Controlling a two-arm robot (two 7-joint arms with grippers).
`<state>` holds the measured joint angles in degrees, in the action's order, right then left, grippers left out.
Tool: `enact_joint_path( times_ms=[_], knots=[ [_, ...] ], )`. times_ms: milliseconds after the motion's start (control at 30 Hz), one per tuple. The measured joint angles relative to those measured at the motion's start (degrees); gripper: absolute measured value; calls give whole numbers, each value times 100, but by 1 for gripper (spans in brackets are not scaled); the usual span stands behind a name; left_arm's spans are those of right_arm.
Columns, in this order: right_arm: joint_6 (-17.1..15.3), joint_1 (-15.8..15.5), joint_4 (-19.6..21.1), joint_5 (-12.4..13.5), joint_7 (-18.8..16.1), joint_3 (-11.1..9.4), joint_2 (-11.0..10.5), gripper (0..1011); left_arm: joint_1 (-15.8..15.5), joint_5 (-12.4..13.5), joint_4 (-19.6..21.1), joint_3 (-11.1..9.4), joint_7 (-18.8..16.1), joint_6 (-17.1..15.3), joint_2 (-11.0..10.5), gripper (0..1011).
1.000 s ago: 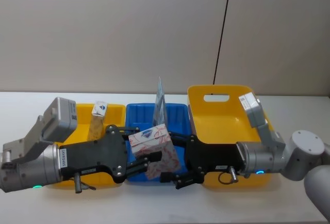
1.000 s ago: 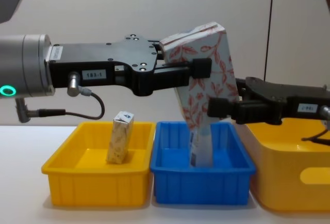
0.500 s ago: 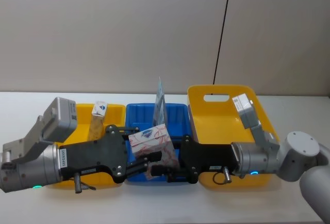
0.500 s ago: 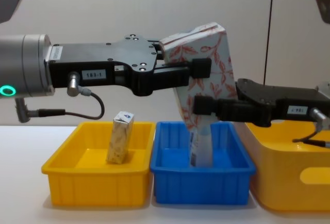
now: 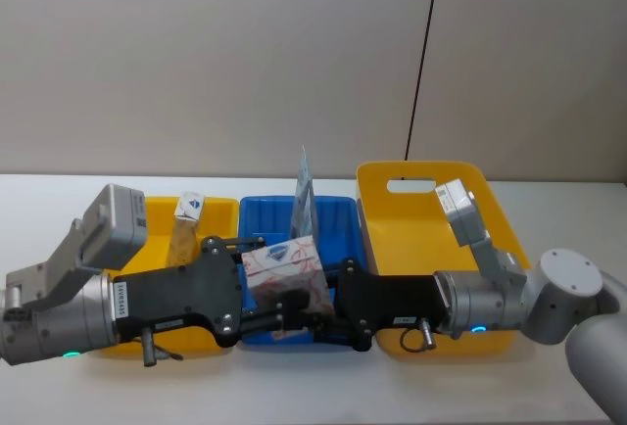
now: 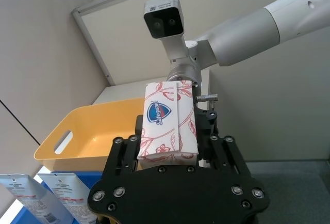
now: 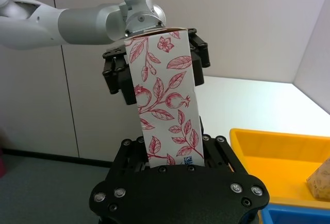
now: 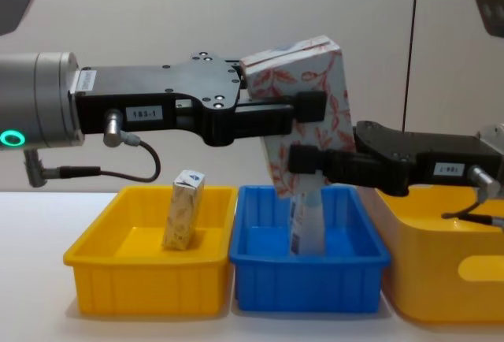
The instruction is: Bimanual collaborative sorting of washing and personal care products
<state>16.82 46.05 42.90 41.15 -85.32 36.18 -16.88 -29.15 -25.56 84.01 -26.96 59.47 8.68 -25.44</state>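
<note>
A: Progress?
B: Cream carton (image 8: 183, 210) sits in the yellow bin (image 8: 142, 283), 9 o'clock of the blue bin (image 8: 307, 280) holding the pouch (image 8: 309, 228). Left gripper (image 8: 307, 109) clamps the leaf-print box (image 8: 315, 66) above. Right gripper (image 8: 303, 159) at its 6 o'clock, maybe gripping, cannot tell. Handover and placing are left.

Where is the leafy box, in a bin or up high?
Up, tilted: left gripper holds the box above the blue bin, right gripper at its bottom.

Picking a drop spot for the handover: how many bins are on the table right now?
3. A small yellow bin sits on the robot's left, a blue bin in the middle, a larger yellow bin with a handle slot on the right. None appears hidden.
</note>
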Motion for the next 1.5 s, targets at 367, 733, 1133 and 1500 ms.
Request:
enact_joint_path(
  times_ms=[367,733,1133,1500],
  knots=[
    [-18,-40,165,77,1,26,-92,375,0,0,0,0,0,0,-3,832],
    [-101,-239,627,174,29,3,-399,375,0,0,0,1,0,0,-4,1001],
    [-65,-545,1228,323,232,-208,-915,375,0,0,0,0,-1,0,-4,1001],
    [38,-810,1566,469,679,-518,-1338,375,0,0,0,1,-1,0,-4,1001]
  ],
)
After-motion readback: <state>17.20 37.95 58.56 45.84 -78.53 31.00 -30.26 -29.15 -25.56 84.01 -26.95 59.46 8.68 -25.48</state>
